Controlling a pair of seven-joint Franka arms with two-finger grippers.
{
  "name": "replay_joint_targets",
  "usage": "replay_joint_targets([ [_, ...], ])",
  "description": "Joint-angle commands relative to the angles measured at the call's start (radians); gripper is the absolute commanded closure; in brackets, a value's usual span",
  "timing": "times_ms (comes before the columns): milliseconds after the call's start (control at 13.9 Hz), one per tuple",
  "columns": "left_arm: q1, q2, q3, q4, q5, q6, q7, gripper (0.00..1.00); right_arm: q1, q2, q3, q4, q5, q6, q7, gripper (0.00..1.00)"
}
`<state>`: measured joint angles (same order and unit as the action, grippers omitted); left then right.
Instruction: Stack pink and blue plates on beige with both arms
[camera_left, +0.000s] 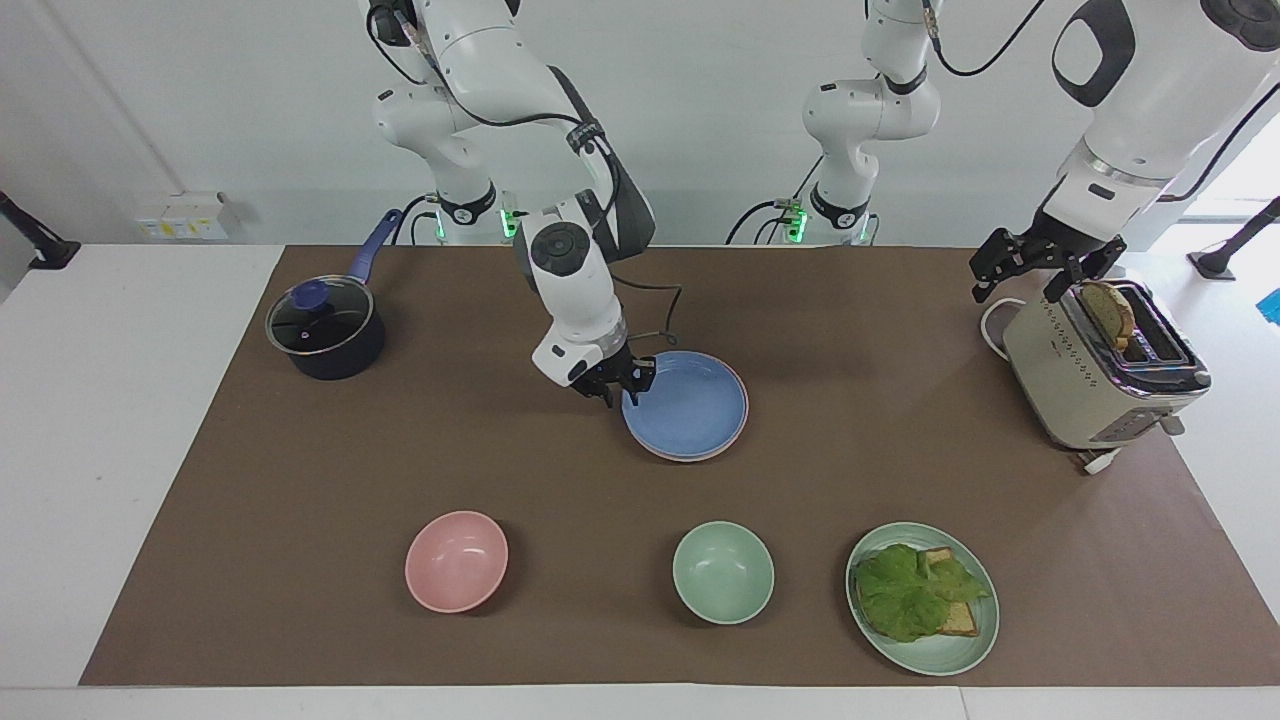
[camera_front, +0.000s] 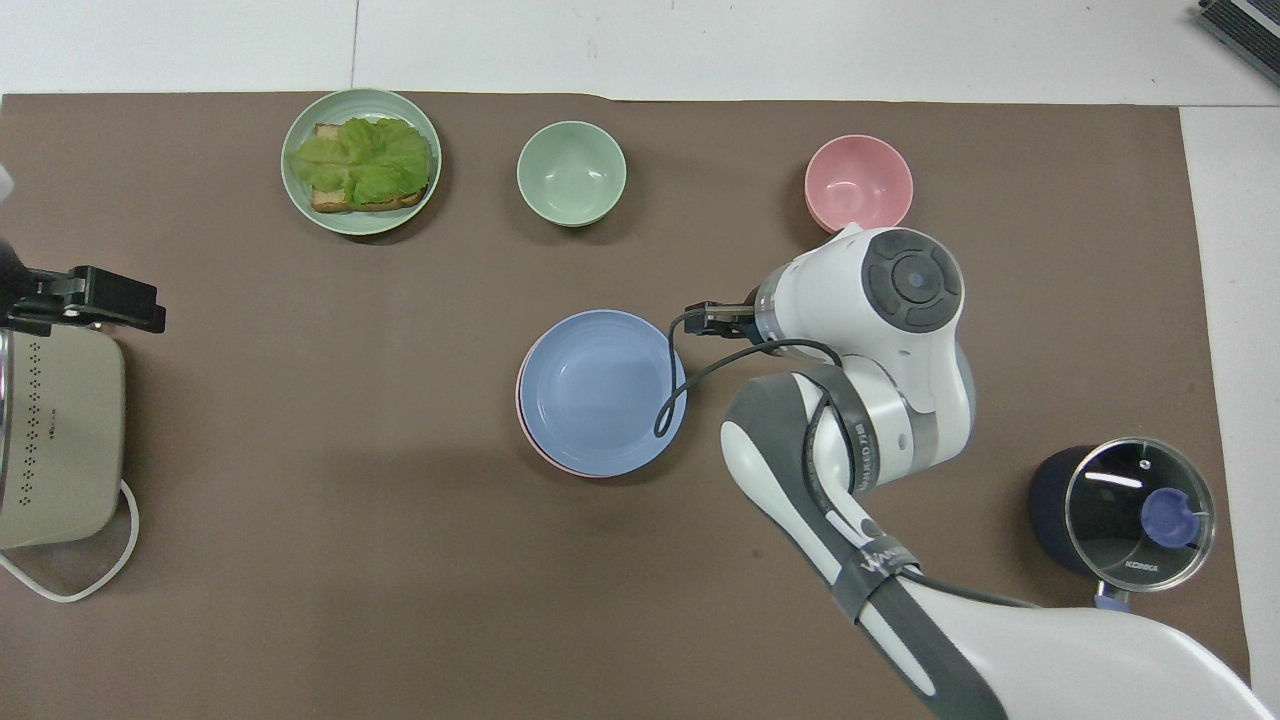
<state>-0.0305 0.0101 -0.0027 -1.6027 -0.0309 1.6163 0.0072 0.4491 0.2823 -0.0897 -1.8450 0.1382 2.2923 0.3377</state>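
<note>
Brown mat under blue plate (camera_left: 688, 405) atop pink plate (camera_left: 742, 428); both tools open; "KONKA" on pot lid (camera_front: 1139, 499).

2 stacked plates visible: blue plate (camera_left: 690, 405) on pink plate (camera_front: 527, 436); 1 green plate (camera_left: 945, 655) w/ sandwich (camera_left: 915, 592); 2 bowls: pink bowl (camera_left: 456, 561), green bowl (camera_left: 723, 572); 1 pot (camera_left: 325, 330); 1 toaster (camera_left: 1095, 375).

Your white worktop (camera_left: 120, 420) carries a brown mat (camera_left: 330, 480) over most of its width. On the mat you have a dark saucepan (camera_left: 325, 335) with a glass lid at the right arm's end, a beige toaster (camera_left: 1095, 380) at the left arm's end, and a plate stack (camera_left: 690, 410), blue on top, mid-table. Farthest from the robots sit a pink bowl (camera_left: 456, 561), a green bowl (camera_left: 723, 572) and a green plate (camera_left: 925, 655) of lettuce on toast.
</note>
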Motion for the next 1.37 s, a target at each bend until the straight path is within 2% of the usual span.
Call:
replay_joint_targets([
  [0, 0.014, -0.009, -0.01, 0.001, 0.016, -0.013, -0.004, 0.0, -0.064, -0.069, 0.008, 0.0, -0.103, -0.068, -0.017, 0.0],
  [288, 0.014, -0.009, -0.01, 0.001, 0.016, -0.013, -0.003, 0.0, -0.136, -0.117, 0.008, 0.093, -0.112, -0.275, -0.031, 0.0],
  [648, 0.014, -0.009, -0.01, 0.001, 0.016, -0.013, -0.003, 0.0, -0.265, -0.219, 0.008, 0.093, -0.114, -0.428, -0.115, 0.0],
  [1297, 0.014, -0.009, -0.01, 0.001, 0.016, -0.013, -0.004, 0.0, -0.443, -0.307, 0.004, 0.093, -0.112, -0.56, -0.295, 0.0],
])
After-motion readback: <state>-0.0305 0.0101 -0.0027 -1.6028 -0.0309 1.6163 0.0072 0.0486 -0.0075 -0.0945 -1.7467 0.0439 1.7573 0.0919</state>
